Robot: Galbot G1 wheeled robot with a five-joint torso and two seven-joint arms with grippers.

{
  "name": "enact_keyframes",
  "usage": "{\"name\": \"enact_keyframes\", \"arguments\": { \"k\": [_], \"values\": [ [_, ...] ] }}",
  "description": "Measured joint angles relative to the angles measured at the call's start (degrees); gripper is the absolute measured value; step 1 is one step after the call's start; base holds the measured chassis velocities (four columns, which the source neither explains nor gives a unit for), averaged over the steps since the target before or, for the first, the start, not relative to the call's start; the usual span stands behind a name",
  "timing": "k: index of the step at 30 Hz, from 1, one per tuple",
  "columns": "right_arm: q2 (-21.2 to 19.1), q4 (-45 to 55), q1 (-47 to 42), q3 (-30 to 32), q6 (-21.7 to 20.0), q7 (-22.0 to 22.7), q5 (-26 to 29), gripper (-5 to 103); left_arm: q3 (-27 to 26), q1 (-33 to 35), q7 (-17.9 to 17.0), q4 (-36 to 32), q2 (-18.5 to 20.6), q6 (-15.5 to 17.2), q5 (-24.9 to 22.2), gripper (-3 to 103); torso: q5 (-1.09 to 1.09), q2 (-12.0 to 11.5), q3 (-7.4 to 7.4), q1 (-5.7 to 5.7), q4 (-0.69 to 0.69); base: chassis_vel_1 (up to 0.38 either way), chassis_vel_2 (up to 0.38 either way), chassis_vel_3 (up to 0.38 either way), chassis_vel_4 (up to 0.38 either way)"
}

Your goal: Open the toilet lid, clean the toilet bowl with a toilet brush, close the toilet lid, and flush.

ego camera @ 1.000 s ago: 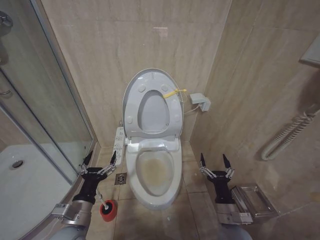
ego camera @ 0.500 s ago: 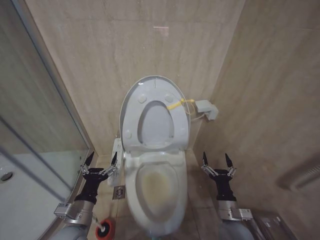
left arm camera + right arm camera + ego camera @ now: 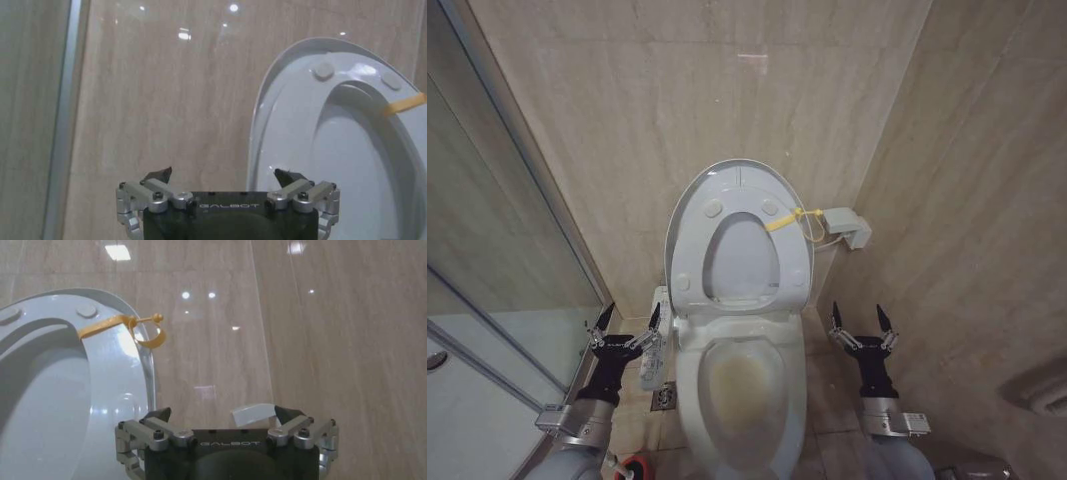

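Note:
The toilet lid [image 3: 689, 228] stands raised against the back wall, with the ring seat up inside it and a yellow loop [image 3: 785, 219] at its right edge. Below it the toilet bowl [image 3: 743, 388] lies uncovered, stained brownish-yellow inside. The red holder of the toilet brush [image 3: 632, 466] peeks in at the bottom edge, left of the bowl. My left gripper [image 3: 627, 318] is open, fingers up, left of the bowl. My right gripper [image 3: 857, 317] is open on the bowl's right. In the wrist views the left gripper [image 3: 223, 175] faces the lid [image 3: 293, 130], and the right gripper [image 3: 223, 415] faces the lid [image 3: 100, 375] and loop [image 3: 145, 334].
A glass shower enclosure [image 3: 497, 250] with its white tray [image 3: 457, 420] takes up the left. A white box [image 3: 847, 228] hangs on the wall right of the lid. A control panel [image 3: 655, 352] sits on the toilet's left side, with a floor drain [image 3: 665, 398] beside it.
The whole picture has shifted down and grown closer, so the camera has moved. The brush holder now sits at the bottom edge. Both grippers stay open.

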Motion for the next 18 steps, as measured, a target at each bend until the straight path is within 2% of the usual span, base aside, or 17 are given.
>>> {"name": "enact_keyframes", "arguments": {
  "k": [4,6,8,10,13,18],
  "values": [
    [-1.10,-0.71,1.16,-0.07,-0.13,-0.14,1.06,100,-2.15,0.27,-1.71,-1.23,-0.29,0.49,0.46,100,-0.02,-0.01,0.01,0.03,0.01,0.000,0.000,0.000,0.000],
    [-2.51,-1.43,2.64,0.37,-0.77,0.07,2.02,100,-5.65,0.39,-3.76,-3.28,-0.67,2.27,1.26,100,0.02,-0.01,0.01,0.05,0.05,0.000,0.000,0.000,0.000],
    [-2.78,-1.62,3.00,0.59,-0.92,0.21,2.29,100,-6.59,0.15,-4.18,-3.33,-0.63,2.65,1.50,100,0.01,-0.01,0.01,0.05,0.05,0.000,0.000,0.000,0.000],
    [-4.63,-3.64,5.87,0.76,-1.71,0.91,3.88,100,-9.73,-0.48,-5.13,-1.81,0.26,3.13,1.01,100,0.00,-0.01,0.02,0.04,0.01,0.000,0.000,0.000,0.000],
    [-5.76,-5.33,8.08,0.22,-2.26,1.30,4.63,100,-10.97,-0.82,-5.27,-0.31,0.90,3.05,-0.02,100,0.01,-0.01,0.02,0.05,0.01,0.000,0.000,0.000,0.000],
    [-9.63,-10.94,18.62,-3.17,-4.92,2.87,8.79,100,-12.76,-1.67,-4.99,1.81,1.50,3.03,-2.13,100,0.00,-0.01,0.02,0.05,0.03,0.000,0.000,0.000,0.000]
  ]
}}
